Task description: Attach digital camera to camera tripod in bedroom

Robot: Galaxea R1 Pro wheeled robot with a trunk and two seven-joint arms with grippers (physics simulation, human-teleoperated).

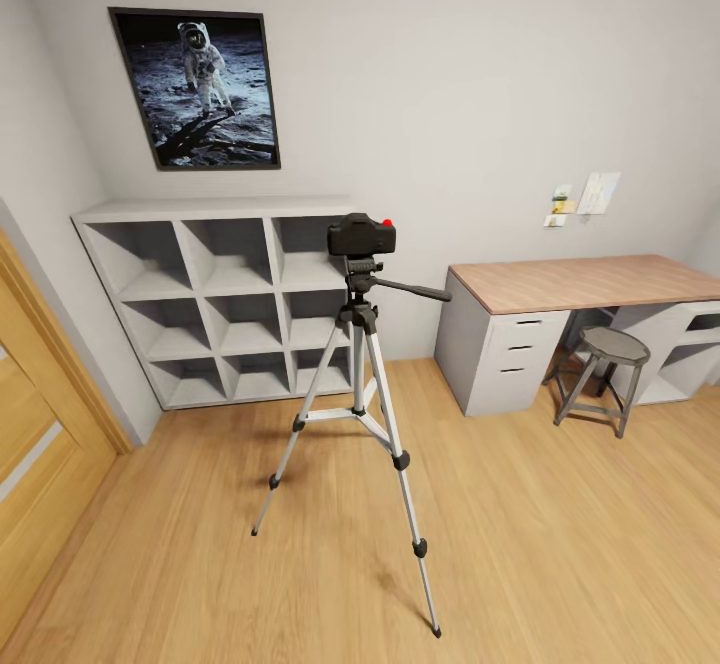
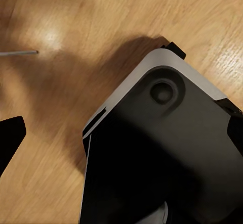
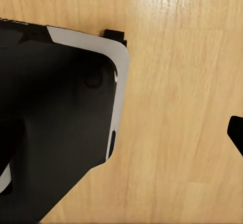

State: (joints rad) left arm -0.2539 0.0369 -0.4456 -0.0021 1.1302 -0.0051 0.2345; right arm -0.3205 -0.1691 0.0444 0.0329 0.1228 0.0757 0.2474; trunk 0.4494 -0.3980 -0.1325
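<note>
From the left: doorframe, cube shelf, then the camera tripod on open plank floor, the digital camera atop its head; desk and stool rightward. Jaw spread on both grippers: cannot tell.

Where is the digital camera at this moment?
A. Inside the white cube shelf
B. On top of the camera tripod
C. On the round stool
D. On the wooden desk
B: the digital camera sits on the black head of the camera tripod, in front of the cube shelf.
</note>
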